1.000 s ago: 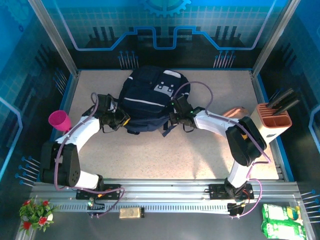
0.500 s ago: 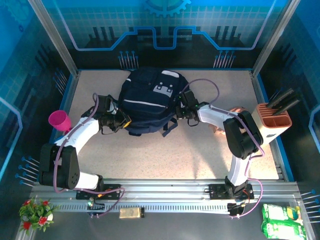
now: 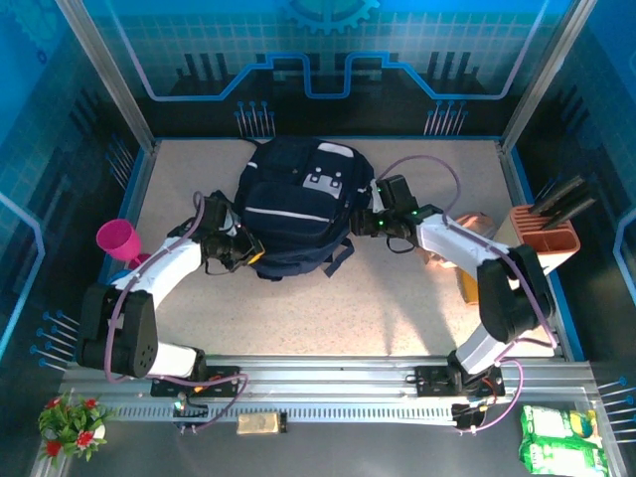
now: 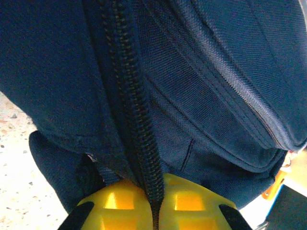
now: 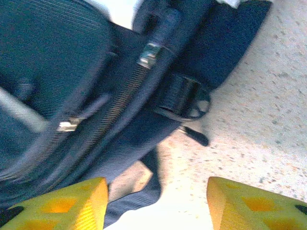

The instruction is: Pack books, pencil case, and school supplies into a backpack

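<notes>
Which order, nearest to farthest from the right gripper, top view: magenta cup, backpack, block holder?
1. backpack, directly left of the right gripper.
2. block holder, at the table's right edge.
3. magenta cup, at the far left edge.

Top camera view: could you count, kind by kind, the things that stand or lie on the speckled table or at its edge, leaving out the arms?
backpack: 1
pink cup: 1
holder with black handles: 1
pink-beige pouch, partly hidden: 1
small orange piece, partly hidden: 1
Total: 5
</notes>
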Action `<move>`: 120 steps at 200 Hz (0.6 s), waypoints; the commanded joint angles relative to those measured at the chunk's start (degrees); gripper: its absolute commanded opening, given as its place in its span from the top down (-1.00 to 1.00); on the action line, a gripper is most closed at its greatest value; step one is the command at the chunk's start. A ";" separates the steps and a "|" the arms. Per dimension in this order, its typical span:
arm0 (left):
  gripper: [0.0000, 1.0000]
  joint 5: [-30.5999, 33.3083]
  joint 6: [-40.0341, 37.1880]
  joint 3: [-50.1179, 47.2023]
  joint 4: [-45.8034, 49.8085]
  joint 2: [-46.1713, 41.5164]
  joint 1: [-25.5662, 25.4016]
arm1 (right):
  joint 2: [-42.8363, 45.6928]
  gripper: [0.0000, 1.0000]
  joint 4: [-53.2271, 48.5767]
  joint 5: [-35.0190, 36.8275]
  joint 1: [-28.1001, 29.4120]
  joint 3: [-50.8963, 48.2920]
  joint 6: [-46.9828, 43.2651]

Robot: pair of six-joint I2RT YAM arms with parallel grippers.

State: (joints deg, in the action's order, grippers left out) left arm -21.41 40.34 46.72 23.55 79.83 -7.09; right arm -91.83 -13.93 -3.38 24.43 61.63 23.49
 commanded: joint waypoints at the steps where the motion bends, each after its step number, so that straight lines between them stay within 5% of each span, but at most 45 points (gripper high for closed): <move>1: 0.88 3.04 -0.94 -0.18 3.91 -1.14 -0.36 | -0.43 -0.19 3.12 -6.93 -0.36 0.67 1.93; 48: 0.10 6.22 -3.21 3.20 6.78 -5.73 -0.54 | -9.50 -0.22 0.73 -9.88 0.77 11.31 1.83; 82: -0.17 5.41 -0.33 5.18 3.19 -6.76 -2.11 | -11.54 -0.28 1.60 -8.24 0.87 13.49 4.07; 120: -0.20 4.60 11.86 3.37 -8.11 -2.59 -4.03 | -10.57 -0.42 2.60 -6.62 0.78 12.17 5.34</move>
State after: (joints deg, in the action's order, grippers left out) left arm -16.27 43.92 50.63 22.96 74.50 -10.07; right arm -102.67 -12.21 -10.90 24.84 73.38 27.55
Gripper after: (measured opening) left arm 0.598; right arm 0.694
